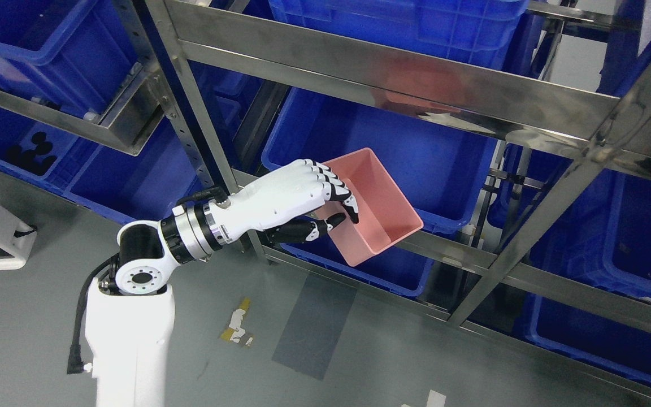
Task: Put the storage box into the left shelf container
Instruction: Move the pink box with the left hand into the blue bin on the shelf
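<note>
Head view: the white left hand [297, 198], with black fingertips, comes in from the lower left on a white arm and grips the near wall of an open pink plastic storage box [379, 206], fingers curled over the rim and the thumb pressed under it. The box is tilted and held in the air at the front edge of the stainless steel shelf rack [393, 73], just before the large blue plastic shelf container [416, 152] on the middle level. The box's lower corner overlaps the rack's front rail, so whether they touch cannot be told. More blue bins fill the other levels, cut off by the frame edges. The grey floor [359, 350] lies below.
</note>
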`<state>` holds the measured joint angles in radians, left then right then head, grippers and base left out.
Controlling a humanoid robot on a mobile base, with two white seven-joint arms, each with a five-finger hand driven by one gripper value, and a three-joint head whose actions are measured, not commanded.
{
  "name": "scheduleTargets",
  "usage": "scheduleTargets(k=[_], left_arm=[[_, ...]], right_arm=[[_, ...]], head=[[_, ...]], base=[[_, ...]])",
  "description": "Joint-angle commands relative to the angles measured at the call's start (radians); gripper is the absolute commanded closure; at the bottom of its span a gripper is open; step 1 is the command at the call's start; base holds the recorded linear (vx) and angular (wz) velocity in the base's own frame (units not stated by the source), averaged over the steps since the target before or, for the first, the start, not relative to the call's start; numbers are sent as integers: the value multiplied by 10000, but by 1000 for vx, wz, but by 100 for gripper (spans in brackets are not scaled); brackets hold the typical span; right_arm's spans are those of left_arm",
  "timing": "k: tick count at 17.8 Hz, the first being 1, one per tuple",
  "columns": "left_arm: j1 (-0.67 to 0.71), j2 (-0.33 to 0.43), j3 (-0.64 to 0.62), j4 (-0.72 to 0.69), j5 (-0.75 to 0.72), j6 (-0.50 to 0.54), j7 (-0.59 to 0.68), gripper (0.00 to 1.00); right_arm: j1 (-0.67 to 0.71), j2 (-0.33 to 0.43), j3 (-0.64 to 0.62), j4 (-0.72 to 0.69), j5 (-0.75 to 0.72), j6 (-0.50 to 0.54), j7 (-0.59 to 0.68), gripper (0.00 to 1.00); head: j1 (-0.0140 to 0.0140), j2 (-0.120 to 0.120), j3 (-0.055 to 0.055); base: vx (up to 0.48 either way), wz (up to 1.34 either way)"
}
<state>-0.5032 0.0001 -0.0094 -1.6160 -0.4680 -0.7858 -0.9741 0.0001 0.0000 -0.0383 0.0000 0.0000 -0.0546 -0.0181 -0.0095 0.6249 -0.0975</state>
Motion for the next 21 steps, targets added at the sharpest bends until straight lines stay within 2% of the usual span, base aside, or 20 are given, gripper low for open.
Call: scheduleTargets(k=[1, 3, 8, 14, 21], left_arm=[[400, 174, 795, 911, -658, 4, 337, 99], [385, 174, 1670, 1644, -720, 4, 566, 99], [79, 174, 2898, 3747, -1685, 4, 598, 99], [-597, 174, 3942, 4745, -2253, 4, 843, 98], [-689, 174, 4312, 5176, -2269, 4, 1519, 88]], right_arm=[[-185, -175, 0, -174, 0, -6, -3, 1], [-185, -175, 0, -174, 0, -6, -3, 1], [-185, -175, 0, -174, 0, -6, -3, 1], [-185, -175, 0, -174, 0, -6, -3, 1], [-185, -175, 0, -174, 0, -6, -3, 1]], head=[[0, 0, 0], [0, 0, 0], [0, 0, 0], [0, 0, 0], [0, -1, 0]], base=[[49, -225], [66, -223], [80, -296], [92, -267], [52, -142]])
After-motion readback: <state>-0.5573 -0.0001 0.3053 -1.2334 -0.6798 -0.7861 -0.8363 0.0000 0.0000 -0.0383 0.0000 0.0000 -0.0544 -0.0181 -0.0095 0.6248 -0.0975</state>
